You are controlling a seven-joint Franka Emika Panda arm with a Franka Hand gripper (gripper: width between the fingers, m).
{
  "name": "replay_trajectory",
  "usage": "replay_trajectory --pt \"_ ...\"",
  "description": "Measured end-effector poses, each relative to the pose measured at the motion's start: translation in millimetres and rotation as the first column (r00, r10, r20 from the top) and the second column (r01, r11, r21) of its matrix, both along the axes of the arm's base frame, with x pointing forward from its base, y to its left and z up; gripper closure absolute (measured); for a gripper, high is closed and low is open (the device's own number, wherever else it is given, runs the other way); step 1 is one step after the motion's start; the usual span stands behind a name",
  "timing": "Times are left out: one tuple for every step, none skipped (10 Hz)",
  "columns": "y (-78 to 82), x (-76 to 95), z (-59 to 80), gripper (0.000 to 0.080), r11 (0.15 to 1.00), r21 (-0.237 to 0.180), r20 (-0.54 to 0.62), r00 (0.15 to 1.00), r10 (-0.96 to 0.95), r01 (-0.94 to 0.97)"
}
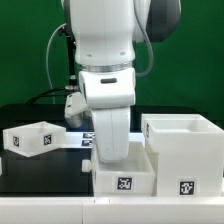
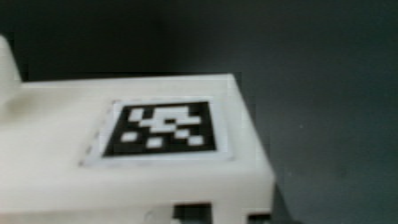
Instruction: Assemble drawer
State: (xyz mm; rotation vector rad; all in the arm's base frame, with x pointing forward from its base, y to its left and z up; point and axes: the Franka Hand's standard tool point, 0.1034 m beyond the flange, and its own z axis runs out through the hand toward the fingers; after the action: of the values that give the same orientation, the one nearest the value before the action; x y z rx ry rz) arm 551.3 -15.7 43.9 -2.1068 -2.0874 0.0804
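Note:
The large white drawer casing (image 1: 185, 150) stands at the exterior view's right, with a tag on its front. A small white tray (image 1: 125, 176) sits against its left side, also with a tag on its front. A second small tray (image 1: 38, 138) stands apart at the exterior view's left. My gripper (image 1: 113, 160) reaches down into the middle tray, and its fingertips are hidden by the tray's wall. In the wrist view the tray's tagged face (image 2: 164, 128) takes up the lower left of the picture. Two dark fingertips (image 2: 192, 212) stand close together with the white wall between them, at my gripper (image 2: 222, 215).
The marker board (image 1: 84, 141) lies flat on the black table behind the arm. A green backdrop and cables are at the back. The table's light front edge (image 1: 60, 210) runs along the near side.

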Motion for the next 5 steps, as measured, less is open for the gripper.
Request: replay_trajectory --pt "5.5 -0.6 -1.4 0.0764 1.000 -0.001 -0.004 1.000 -0.014 0.014" --pt "10.3 -1.6 -4.5 0.0764 1.000 0.000 -0.006 1.000 -0.020 0.020" --pt "13.9 -4.2 -9.3 0.0764 1.000 0.003 -0.014 1.000 -0.020 0.020" --pt "14.2 -6.9 -14.3 0.0764 1.000 0.005 -0.023 1.000 -0.021 0.021" --pt "13.8 -6.7 -14.2 0.0764 1.000 0.005 -0.023 1.000 -0.021 0.021"
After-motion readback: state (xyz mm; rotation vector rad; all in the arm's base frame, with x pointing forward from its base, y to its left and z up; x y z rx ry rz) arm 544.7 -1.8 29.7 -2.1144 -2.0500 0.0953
